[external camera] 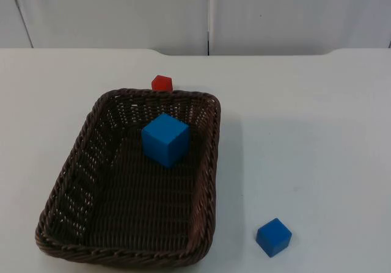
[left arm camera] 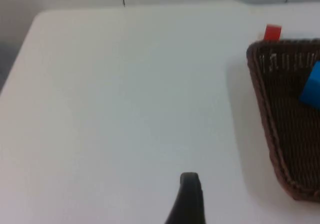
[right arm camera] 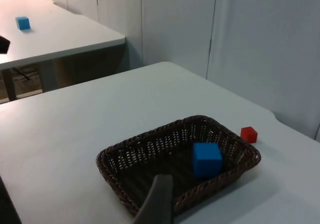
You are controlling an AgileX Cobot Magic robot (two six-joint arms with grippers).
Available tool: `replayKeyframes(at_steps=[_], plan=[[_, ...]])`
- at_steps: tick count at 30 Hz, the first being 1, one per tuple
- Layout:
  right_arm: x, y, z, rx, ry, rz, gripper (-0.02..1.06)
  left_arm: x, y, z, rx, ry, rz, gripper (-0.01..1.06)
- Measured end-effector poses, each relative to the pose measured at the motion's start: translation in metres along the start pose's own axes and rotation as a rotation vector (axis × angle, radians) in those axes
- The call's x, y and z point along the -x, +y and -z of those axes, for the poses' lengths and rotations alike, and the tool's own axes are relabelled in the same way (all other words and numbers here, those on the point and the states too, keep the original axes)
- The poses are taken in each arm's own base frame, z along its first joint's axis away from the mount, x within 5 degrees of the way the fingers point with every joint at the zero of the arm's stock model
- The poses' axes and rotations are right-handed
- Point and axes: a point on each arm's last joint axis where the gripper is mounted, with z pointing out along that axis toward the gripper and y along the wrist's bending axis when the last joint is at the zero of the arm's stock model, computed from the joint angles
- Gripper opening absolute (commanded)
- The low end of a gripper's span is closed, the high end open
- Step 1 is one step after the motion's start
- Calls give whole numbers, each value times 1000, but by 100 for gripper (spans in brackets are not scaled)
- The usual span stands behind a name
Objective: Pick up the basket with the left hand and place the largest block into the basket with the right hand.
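Note:
A dark brown wicker basket (external camera: 73, 181) rests flat on the white table, left of centre. Inside it, near its far end, stands the large blue block (external camera: 165, 140), also seen in the right wrist view as the large blue block (right arm camera: 207, 159) within the basket (right arm camera: 125, 156). A smaller blue block (external camera: 273, 237) sits on the table at the front right. A small red block (external camera: 162, 82) lies just behind the basket. My left gripper (left arm camera: 187, 199) hangs over bare table, off the basket's (left arm camera: 280, 134) left side. My right gripper (right arm camera: 157, 201) is held high, away from the basket.
The grey partition wall (external camera: 122, 10) closes the table's far edge. In the right wrist view a second white table (right arm camera: 55, 38) stands beyond, with a small blue cube (right arm camera: 22, 22) on it.

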Motion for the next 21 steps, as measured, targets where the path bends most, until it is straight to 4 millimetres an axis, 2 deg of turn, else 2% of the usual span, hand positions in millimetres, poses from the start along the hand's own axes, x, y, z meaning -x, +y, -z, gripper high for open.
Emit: replayKeyframes(at_steps=[8,21], plan=[[-10,3,20,-5,-20,-12,78,-2,0,-3,0,6,1,68],[-30,0,23,-46,193,-74,78,-2,-1,-3,-6,6,5,68]])
